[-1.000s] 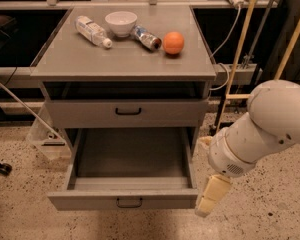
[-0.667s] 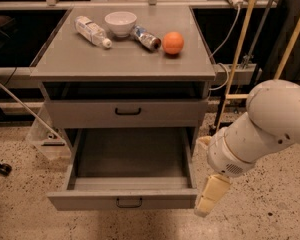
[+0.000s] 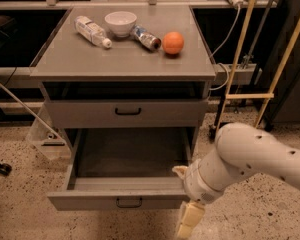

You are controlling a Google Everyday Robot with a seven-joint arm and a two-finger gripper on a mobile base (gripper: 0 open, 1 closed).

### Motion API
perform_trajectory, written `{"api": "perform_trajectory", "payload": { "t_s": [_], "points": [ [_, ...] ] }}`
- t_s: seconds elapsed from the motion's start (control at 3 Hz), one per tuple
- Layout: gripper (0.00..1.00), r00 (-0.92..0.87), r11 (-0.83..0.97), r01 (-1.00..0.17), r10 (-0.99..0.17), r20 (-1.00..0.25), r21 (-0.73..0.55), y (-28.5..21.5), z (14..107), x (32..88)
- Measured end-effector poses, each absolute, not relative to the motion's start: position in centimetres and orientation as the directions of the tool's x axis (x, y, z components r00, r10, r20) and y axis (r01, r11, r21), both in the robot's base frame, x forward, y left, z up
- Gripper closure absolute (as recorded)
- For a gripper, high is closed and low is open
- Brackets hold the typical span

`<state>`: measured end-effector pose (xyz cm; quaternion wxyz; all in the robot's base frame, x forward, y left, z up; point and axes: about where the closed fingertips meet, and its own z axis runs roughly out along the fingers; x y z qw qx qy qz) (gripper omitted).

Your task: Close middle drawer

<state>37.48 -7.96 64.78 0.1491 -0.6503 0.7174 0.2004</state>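
Middle drawer (image 3: pixel 85 200) is pulled well out toward me, low in view, w/ its small dark loop handle (image 3: pixel 129 202) at the centre of the front. The drawer above (image 3: pixel 90 115) is pushed in. My hand (image 3: pixel 187 209) is at the open drawer's front right corner, touching or just beside it. Can't tell which, but the hand is open. On the cabinet's top surface (image 3: pixel 120 61), toward the back: plastic bottle (image 3: pixel 92 31) lying down, white bowl (image 3: pixel 121 23), can (image 3: pixel 146 38) on its side, orange (image 3: pixel 173 42).
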Motion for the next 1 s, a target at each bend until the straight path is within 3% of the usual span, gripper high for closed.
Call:
{"api": "perform_trajectory", "payload": {
  "t_s": [1.0],
  "points": [
    [0.0, -0.295, 0.205, -0.952, -0.818, -0.494, 0.229, -7.6, 48.2, 35.5]
  ]
}}
